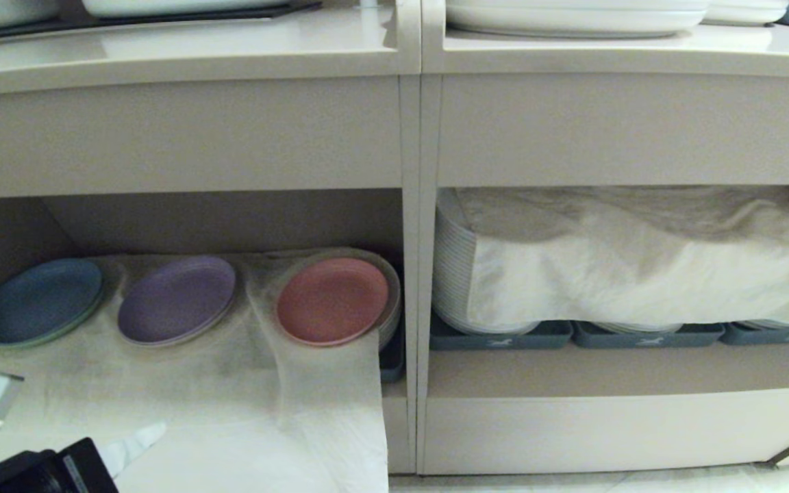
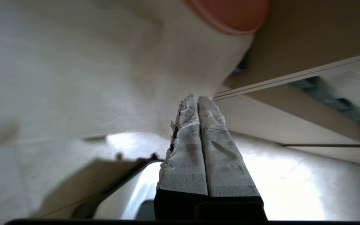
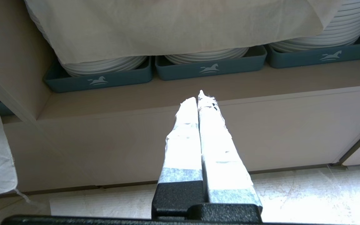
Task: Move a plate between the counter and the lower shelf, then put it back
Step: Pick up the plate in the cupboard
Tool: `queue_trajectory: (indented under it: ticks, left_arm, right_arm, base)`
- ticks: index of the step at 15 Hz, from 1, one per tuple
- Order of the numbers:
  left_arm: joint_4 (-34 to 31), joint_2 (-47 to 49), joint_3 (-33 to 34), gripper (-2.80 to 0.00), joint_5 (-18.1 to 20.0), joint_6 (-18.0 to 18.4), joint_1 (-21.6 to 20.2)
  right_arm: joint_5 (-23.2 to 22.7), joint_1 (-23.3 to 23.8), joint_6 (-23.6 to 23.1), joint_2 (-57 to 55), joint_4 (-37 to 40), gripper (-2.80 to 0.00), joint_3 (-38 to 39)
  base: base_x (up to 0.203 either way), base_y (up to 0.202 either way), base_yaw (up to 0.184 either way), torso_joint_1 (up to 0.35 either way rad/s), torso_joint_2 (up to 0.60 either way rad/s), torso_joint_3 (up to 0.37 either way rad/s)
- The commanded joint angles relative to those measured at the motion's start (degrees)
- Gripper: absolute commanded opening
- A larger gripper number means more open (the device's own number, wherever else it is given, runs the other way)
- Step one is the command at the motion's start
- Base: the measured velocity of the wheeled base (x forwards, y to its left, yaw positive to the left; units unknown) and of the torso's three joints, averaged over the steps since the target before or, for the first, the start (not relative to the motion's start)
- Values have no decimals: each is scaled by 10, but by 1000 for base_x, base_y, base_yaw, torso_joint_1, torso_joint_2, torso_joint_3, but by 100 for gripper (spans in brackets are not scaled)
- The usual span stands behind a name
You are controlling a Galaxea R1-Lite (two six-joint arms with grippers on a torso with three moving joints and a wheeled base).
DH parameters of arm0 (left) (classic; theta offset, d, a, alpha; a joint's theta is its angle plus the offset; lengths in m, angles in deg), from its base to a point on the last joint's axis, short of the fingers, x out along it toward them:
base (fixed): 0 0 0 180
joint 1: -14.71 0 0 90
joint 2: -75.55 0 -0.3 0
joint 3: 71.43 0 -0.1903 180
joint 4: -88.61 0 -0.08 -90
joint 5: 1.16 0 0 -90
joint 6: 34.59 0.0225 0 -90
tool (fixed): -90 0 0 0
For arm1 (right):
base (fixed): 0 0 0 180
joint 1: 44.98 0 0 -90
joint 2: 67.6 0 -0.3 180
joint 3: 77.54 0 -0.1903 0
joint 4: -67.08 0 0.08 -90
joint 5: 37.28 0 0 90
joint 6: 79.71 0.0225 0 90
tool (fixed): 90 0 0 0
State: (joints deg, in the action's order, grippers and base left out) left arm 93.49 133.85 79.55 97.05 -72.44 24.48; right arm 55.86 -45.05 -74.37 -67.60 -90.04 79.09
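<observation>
- While I hold the torso bent low, the small round matte pink plastic plate (image 1: 332, 300) sits in the beige open lower shelf (image 1: 230, 222), tilted toward me on top of a stack, on the draped white cloth (image 1: 230, 383).
- It's the rightmost of three small plates: round blue plate (image 1: 41, 300) far left, round purple plate (image 1: 176, 298) in the middle, pink one just beside the upright beige divider (image 1: 411, 274).
- Long beige tabletop (image 1: 196, 51) runs above the shelf; large white plates (image 1: 572, 17) rest on it at the right.
- Left gripper (image 2: 197, 97): tape-wrapped jaws pressed together, empty. It hangs in front of the hanging cloth, below the pink plate, touching neither as far as I can see. Head view shows its black arm body and a white taped jaw tip at the lower left corner.
- Right gripper (image 3: 199, 97): jaws pressed together, empty, facing the wider cubby to the right of the divider.
- That cubby holds tall white plate stacks (image 1: 453, 274) under a cream cloth (image 1: 641, 260), sitting in dark grey-blue trays (image 3: 210, 66) with a white horse mark.
</observation>
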Motion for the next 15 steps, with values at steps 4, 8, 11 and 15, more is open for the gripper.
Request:
queue_trajectory:
  ticks: [4, 8, 11, 15]
  left_arm:
    - [104, 110, 2, -280, 1, -45, 14]
    - [127, 170, -36, -280, -1, -107, 27]
    - [131, 215, -49, -280, -3, -118, 37]
    - [152, 271, -64, -280, -5, -158, 38]
  right_arm:
    - [0, 0, 0, 0, 0, -280, 0]
    - [0, 0, 0, 0, 0, -280, 0]
    - [0, 0, 0, 0, 0, -280, 0]
    - [0, 0, 0, 0, 0, -280, 0]
  base:
    - [0, 0, 0, 0, 0, 0]
    - [0, 0, 0, 0, 0, 0]
    - [0, 0, 0, 0, 0, 0]
    - [0, 0, 0, 0, 0, 0]
